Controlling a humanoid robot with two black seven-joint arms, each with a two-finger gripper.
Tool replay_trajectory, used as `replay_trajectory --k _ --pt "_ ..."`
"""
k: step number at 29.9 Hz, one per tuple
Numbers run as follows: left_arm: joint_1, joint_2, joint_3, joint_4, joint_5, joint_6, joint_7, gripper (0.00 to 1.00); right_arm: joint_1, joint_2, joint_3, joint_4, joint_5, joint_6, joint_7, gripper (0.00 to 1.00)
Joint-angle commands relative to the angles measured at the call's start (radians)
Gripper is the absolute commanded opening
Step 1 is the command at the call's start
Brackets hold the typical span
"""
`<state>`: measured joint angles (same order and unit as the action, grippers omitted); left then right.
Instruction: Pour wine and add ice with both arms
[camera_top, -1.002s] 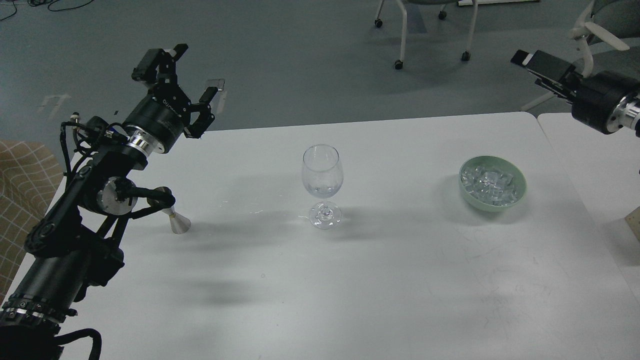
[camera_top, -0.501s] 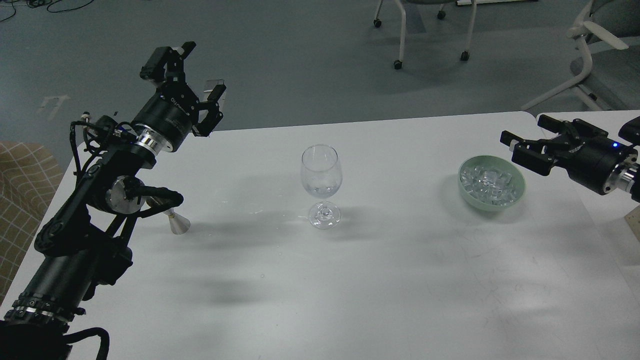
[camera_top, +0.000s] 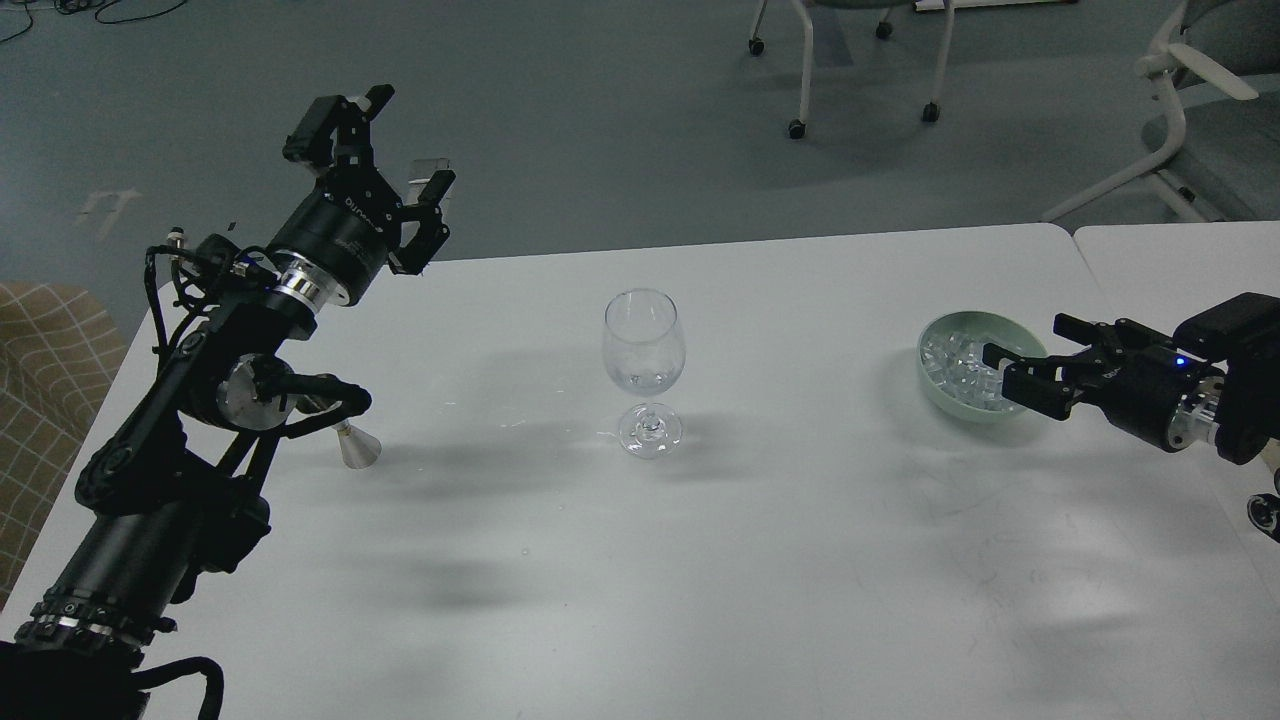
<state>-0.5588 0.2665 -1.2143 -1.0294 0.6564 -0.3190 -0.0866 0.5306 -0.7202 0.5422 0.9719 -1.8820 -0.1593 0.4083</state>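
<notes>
A clear wine glass (camera_top: 644, 368) stands upright at the middle of the white table (camera_top: 780, 560). A little clear wine (camera_top: 645, 382) lies in the bottom of its bowl. A pale green bowl (camera_top: 936, 395) at the right holds a heap of clear ice cubes (camera_top: 950, 358). My right gripper (camera_top: 1022, 338) is open and low over the bowl's right half, hiding some of the ice. My left gripper (camera_top: 410, 140) is open and empty, raised over the table's far left corner, well away from the glass.
A small metal cone-shaped cup (camera_top: 357, 449) stands on the table by my left arm, partly hidden by it. A second table (camera_top: 1160, 260) adjoins on the right. Wheeled chairs (camera_top: 850, 60) stand on the floor behind. A checked beige seat (camera_top: 40, 380) is at the left.
My right arm has swung down from the upper right to the bowl, and its gripper now shows open over the ice. My left gripper has shifted slightly right.
</notes>
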Motion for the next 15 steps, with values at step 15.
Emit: replay_trajectory --k 15 --pt "0.005 -0.01 -0.005 0.0 0.0 0.0 -0.002 0.98 0.104 0.088 -0.126 -0.16 -0.028 0.001 -0.005 0.85"
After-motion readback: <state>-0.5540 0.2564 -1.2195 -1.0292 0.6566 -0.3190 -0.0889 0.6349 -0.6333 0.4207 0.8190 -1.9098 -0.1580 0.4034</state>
